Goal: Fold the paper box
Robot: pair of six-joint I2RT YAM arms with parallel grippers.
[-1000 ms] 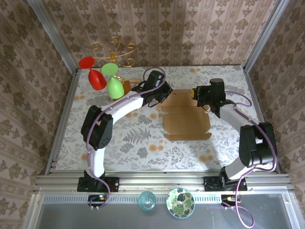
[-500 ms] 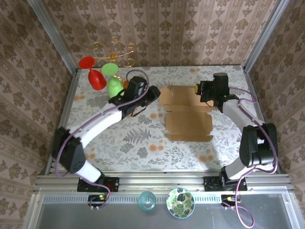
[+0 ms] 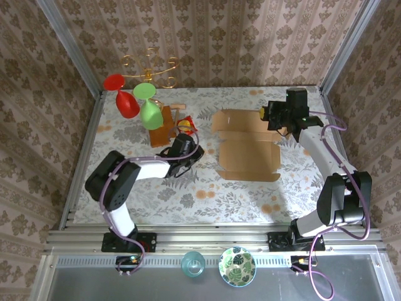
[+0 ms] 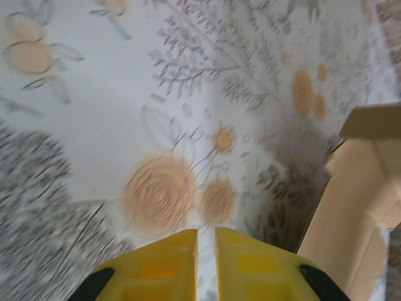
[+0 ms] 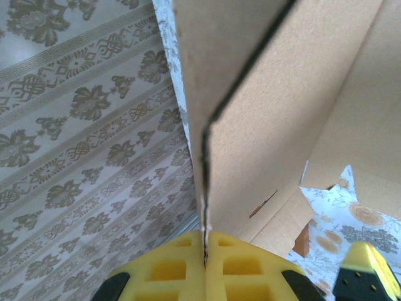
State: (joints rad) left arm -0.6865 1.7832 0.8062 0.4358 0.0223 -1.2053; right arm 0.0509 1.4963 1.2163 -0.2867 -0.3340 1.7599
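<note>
At the far left of the table [image 3: 125, 150], well beyond the left jaws and to their left, a wooden stand [image 3: 161, 119] is seen with a red glass [image 3: 125, 100] and a green glass [image 3: 150, 114] leaning at it. The left gripper [image 3: 188, 152] is held low over the flowered cloth. In the left wrist view its yellow fingers are brought almost together, with only a thin slit of cloth showing between them and nothing gripped. Well nearer than these jaws, on the rail by the arm bases, a teal glass [image 3: 193, 264] and a patterned bowl [image 3: 237, 266] are set side by side. To the right of the left jaws, near but not touching them, the paper box [image 3: 247, 153] is laid open on the cloth. Its main panel lies flat, and a brown side wall is seen standing at the right edge of the left wrist view. At the far right corner of the box the right gripper [image 3: 272, 116] is placed, its jaws clamped on a cardboard flap. In the right wrist view that flap is seen edge-on, rising straight out from between the closed yellow fingers, with the rest of the box spread to the right of them.
</note>
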